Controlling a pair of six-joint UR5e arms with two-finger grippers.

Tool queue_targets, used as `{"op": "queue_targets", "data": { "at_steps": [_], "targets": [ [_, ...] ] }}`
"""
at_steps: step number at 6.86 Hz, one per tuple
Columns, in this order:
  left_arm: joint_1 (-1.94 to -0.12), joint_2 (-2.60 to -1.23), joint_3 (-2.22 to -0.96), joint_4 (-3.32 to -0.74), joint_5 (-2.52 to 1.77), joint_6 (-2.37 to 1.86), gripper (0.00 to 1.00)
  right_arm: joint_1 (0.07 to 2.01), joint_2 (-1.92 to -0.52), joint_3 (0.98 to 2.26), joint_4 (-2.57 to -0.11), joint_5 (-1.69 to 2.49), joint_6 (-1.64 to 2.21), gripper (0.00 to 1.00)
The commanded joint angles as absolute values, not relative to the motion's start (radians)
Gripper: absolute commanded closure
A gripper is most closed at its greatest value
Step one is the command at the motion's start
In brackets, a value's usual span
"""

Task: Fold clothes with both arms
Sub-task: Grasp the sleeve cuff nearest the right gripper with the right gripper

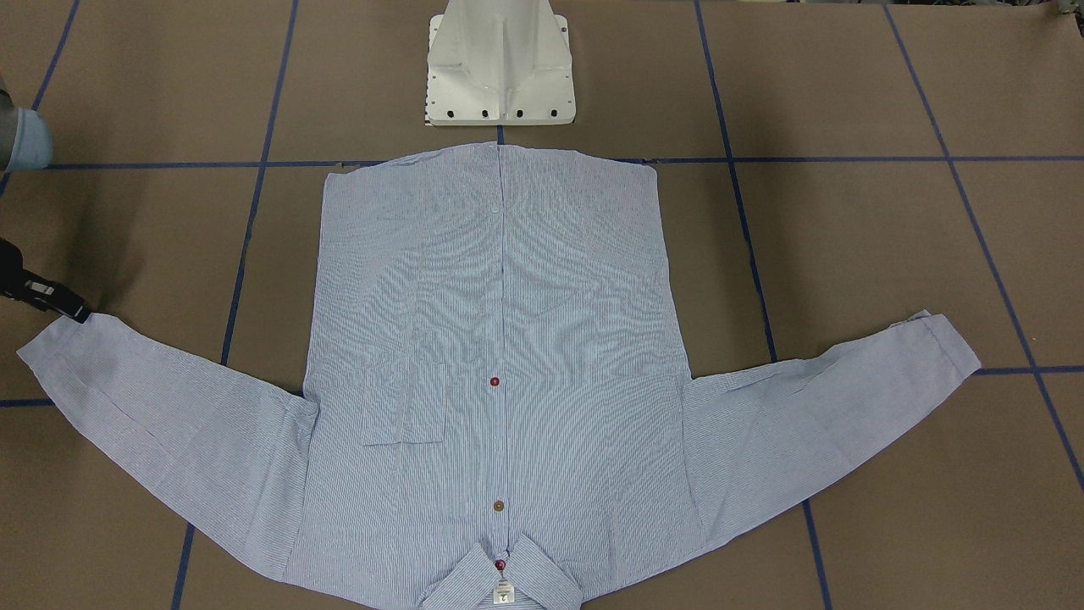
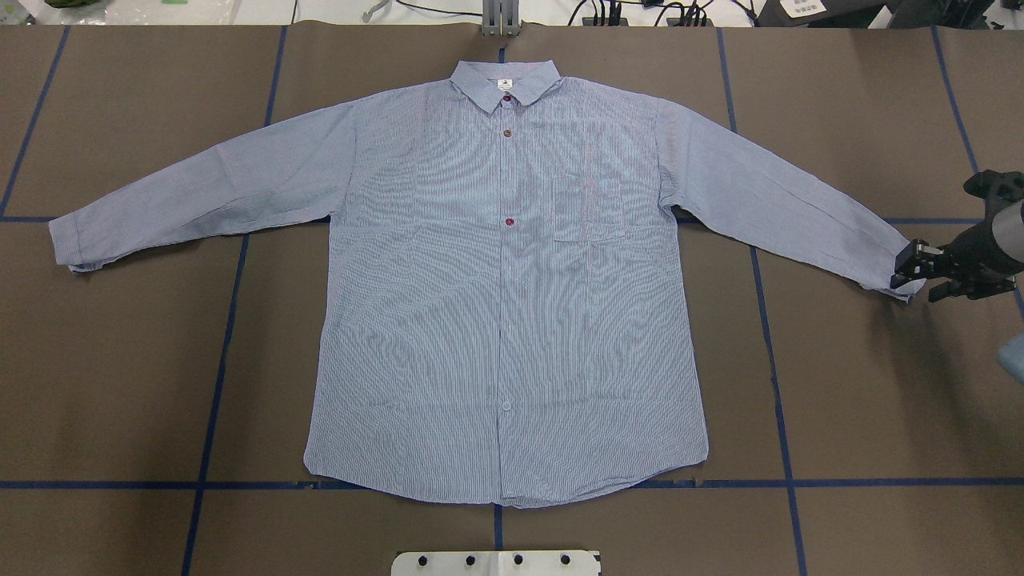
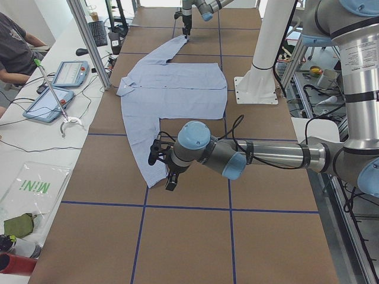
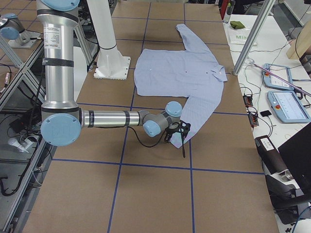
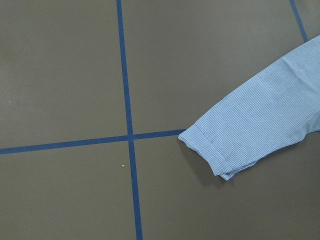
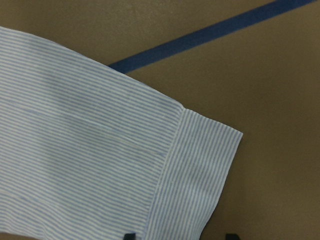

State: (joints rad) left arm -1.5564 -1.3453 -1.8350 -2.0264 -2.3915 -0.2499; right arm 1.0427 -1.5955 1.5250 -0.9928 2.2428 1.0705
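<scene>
Light blue striped button-up shirt (image 2: 504,304) lay spread flat on the brown taped table (image 2: 864,400).
Right black gripper (image 2: 910,270) sat at one cuff, jaws wide; the left black gripper (image 3: 164,171) hung over the other, jaws fully open.

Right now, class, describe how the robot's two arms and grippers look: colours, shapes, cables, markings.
The left arm and right arm are silver-grey tubes with rounded light blue joint caps. A black cable loops beside each forearm. The right arm's upright tube bears a small printed label, unreadable. The left gripper and right gripper are black with slim fingers.
</scene>
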Motion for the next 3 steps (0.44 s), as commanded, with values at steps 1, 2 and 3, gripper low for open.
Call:
{"op": "queue_targets", "data": {
  "at_steps": [1, 2, 3],
  "targets": [
    [-1.557, -1.345, -1.838, -2.026, -2.391, -0.25, 0.0, 1.034, -1.591, 1.516, -0.996, 2.227, 1.074, 0.56],
    [-1.557, -1.344, -1.838, -2.026, -2.391, -0.25, 0.0, 1.034, -1.591, 1.505, -0.994, 2.229, 1.074, 0.56],
    [-1.557, -1.344, -1.841, -2.026, -2.391, -0.25, 0.0, 1.034, -1.591, 1.505, -0.994, 2.229, 1.075, 0.66]
  ]
}}
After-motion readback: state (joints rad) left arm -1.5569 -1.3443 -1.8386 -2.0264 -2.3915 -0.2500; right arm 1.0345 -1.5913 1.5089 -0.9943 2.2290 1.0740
